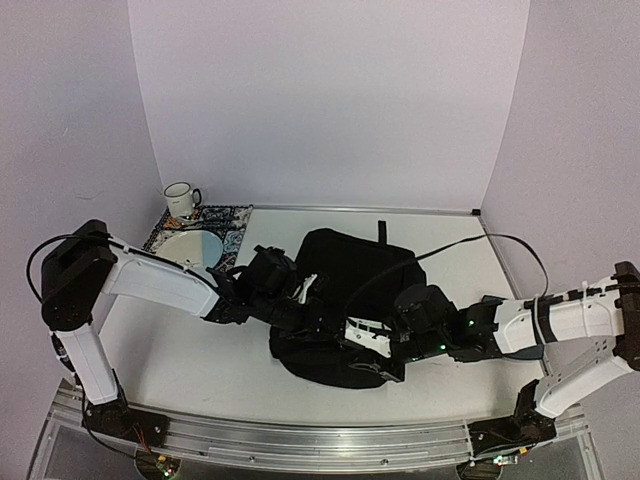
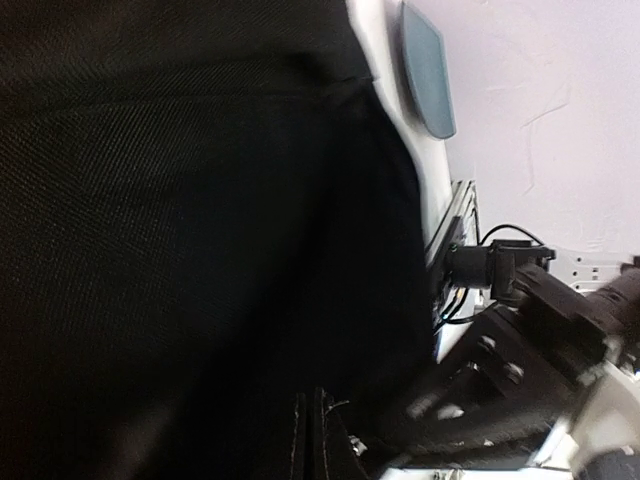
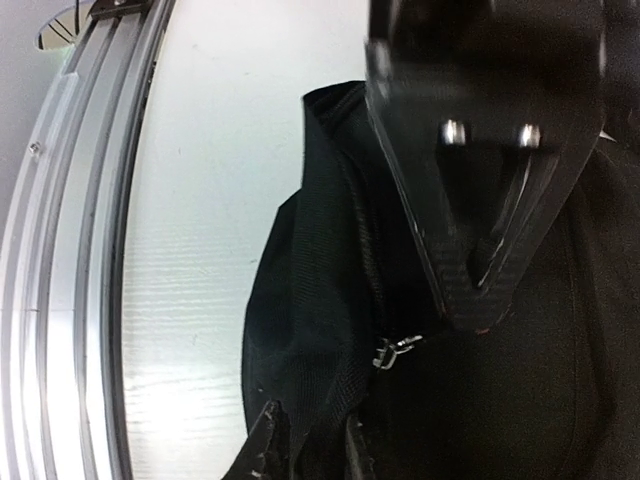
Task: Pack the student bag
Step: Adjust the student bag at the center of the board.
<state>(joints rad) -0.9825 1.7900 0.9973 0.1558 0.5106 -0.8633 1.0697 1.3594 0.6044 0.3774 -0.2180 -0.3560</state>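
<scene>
The student bag is a large black backpack lying flat at the table's middle. My left gripper reaches in from the left at the bag's left side. In the left wrist view its fingers stand almost together against black bag fabric that fills the view. My right gripper reaches in from the right at the bag's near edge. In the right wrist view it is shut on a fold of the bag, below a metal zipper pull. The left gripper's black finger looms just above.
A white mug stands at the back left by a patterned mat with a flat teal pad on it. Another blue-grey thing shows in the left wrist view. An aluminium rail runs along the near edge.
</scene>
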